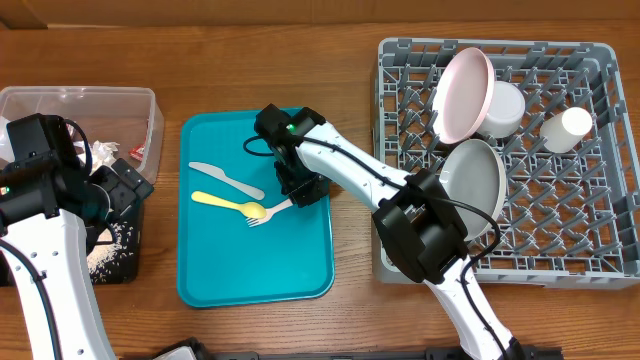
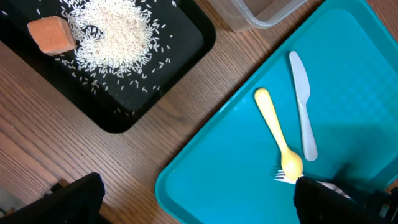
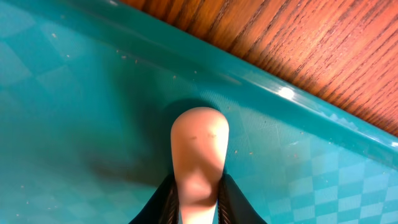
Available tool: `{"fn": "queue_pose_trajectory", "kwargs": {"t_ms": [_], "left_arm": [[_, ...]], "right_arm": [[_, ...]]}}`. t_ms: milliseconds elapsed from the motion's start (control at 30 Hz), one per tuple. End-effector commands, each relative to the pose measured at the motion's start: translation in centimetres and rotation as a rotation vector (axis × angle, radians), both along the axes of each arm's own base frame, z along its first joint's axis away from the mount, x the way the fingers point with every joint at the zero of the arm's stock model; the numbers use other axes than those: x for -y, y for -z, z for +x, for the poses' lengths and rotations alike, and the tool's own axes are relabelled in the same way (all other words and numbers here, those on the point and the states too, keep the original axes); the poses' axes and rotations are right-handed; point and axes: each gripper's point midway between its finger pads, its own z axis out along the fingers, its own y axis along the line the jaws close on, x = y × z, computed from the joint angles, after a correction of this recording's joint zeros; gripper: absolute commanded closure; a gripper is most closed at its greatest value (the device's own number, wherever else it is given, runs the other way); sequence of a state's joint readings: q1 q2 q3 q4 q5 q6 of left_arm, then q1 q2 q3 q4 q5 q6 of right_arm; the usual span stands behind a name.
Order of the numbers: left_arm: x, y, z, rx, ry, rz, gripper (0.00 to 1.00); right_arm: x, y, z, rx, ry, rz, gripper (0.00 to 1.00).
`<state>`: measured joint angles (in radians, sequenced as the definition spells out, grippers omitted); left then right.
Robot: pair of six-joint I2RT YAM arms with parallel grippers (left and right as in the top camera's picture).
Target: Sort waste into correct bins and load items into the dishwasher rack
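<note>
My right gripper is shut on the handle of the pale fork on the teal tray. The right wrist view shows the handle pinched between the fingers. The fork's tines touch the bowl of the yellow spoon. The grey knife lies beside it. My left gripper is open and empty above the table near the black tray. The black tray holds white rice and the orange cube. The rack holds both plates, the bowl and the cup.
The clear tub with white napkins and a red-and-white wrapper stands at the far left, behind the black tray. Bare wooden table lies between the teal tray and the rack.
</note>
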<state>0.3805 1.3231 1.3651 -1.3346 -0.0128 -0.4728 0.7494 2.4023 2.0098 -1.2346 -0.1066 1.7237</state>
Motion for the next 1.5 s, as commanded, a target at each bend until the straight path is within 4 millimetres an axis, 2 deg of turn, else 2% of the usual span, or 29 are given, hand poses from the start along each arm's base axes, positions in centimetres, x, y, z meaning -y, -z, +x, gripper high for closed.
{"fn": "queue_pose_trajectory", "kwargs": {"t_ms": [0, 100, 200, 300, 600, 733, 833, 900, 1000, 1133, 1233, 1333, 1467], "left_arm": [[-0.3, 0.0, -0.2, -0.003, -0.023, 0.008, 0.0], [-0.3, 0.0, -0.2, -0.003, -0.023, 0.008, 0.0], [-0.3, 0.0, -0.2, -0.003, -0.023, 0.008, 0.0], [-0.3, 0.0, -0.2, -0.003, -0.023, 0.008, 0.0], [-0.3, 0.0, -0.2, -0.003, -0.023, 0.008, 0.0], [-0.3, 0.0, -0.2, -0.003, -0.023, 0.008, 0.0], [-0.3, 0.0, -0.2, -0.003, -0.023, 0.008, 0.0], [-0.3, 0.0, -0.2, -0.003, -0.023, 0.008, 0.0], [-0.3, 0.0, -0.2, -0.003, -0.023, 0.008, 0.0], [-0.3, 0.0, -0.2, -0.003, -0.023, 0.008, 0.0], [-0.3, 0.0, -0.2, -0.003, -0.023, 0.008, 0.0], [-0.3, 0.0, -0.2, -0.003, -0.023, 0.008, 0.0], [-0.3, 0.0, -0.2, -0.003, -0.023, 0.008, 0.0]], "right_arm": [[0.0, 1.0, -0.2, -0.018, -0.031, -0.006, 0.96], [-0.1, 0.4, -0.1, -0.008, -0.039, 0.003, 0.96], [-0.4, -1.1, 0.8, 0.039, -0.093, 0.031, 0.96], [-0.7, -3.9, 2.9, 0.144, -0.2, 0.054, 0.96], [0.0, -11.4, 6.4, 0.358, -0.481, 0.042, 0.96], [1.0, -13.2, 6.9, 0.39, -0.6, 0.008, 0.96], [1.7, -13.2, 6.9, 0.386, -0.64, -0.023, 0.96], [2.7, -13.2, 7.2, 0.389, -0.65, -0.083, 0.96], [5.3, -14.1, 8.1, 0.421, -0.671, -0.244, 0.96], [8.1, -16.5, 9.2, 0.462, -0.814, -0.419, 0.96], [10.6, -18.8, 9.9, 0.483, -0.814, -0.536, 0.96], [13.4, -20.5, 10.7, 0.496, -0.767, -0.583, 0.95], [16.4, -21.0, 12.4, 0.48, -0.798, -0.564, 0.94]]}}
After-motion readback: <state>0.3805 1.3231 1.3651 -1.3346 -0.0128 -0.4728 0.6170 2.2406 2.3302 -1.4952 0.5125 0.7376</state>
